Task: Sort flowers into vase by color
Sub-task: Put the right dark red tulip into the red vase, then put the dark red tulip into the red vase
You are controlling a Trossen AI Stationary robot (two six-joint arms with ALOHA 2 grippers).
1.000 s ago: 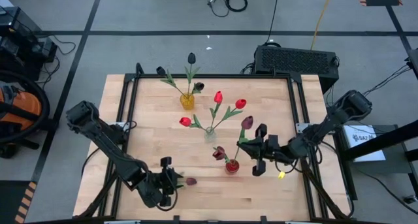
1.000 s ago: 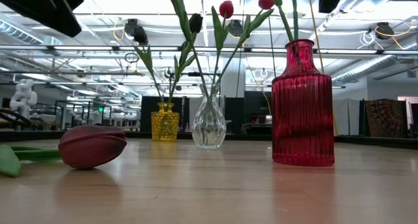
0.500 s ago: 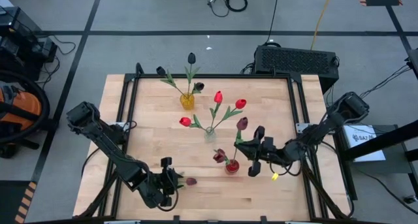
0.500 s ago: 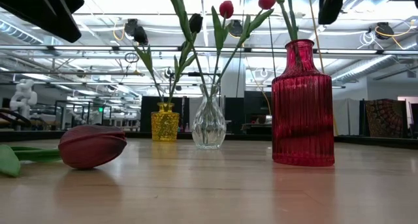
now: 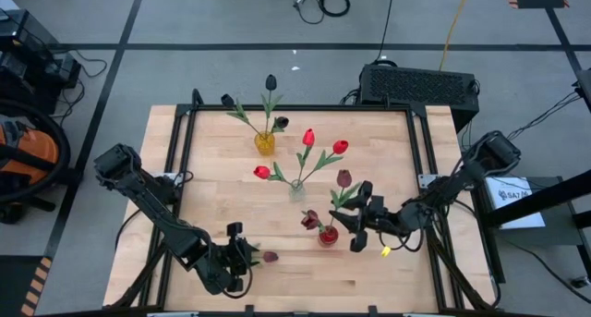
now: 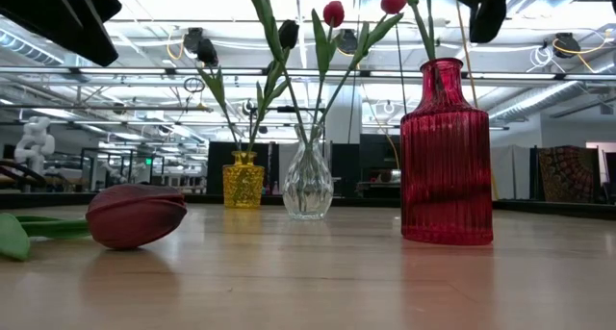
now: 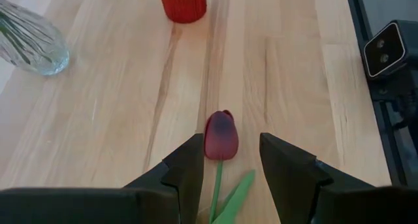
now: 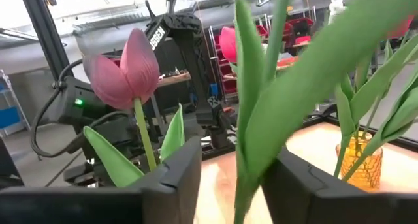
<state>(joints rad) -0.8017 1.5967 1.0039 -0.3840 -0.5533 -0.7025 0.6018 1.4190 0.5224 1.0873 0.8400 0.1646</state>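
Your maroon tulip (image 5: 344, 178), green-stemmed, stands in the red vase (image 5: 329, 235), its stem between the spread fingers of the right hand (image 5: 355, 219), which has moved closer since a second ago. Another maroon tulip (image 7: 221, 134) lies on the surface (image 5: 388, 141) between the left hand's (image 7: 228, 160) parted fingers.

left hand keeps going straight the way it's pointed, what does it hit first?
Likely the maroon tulip lying on the table: its head sits between the open fingers of the left hand. Farther along that line stands the red vase.
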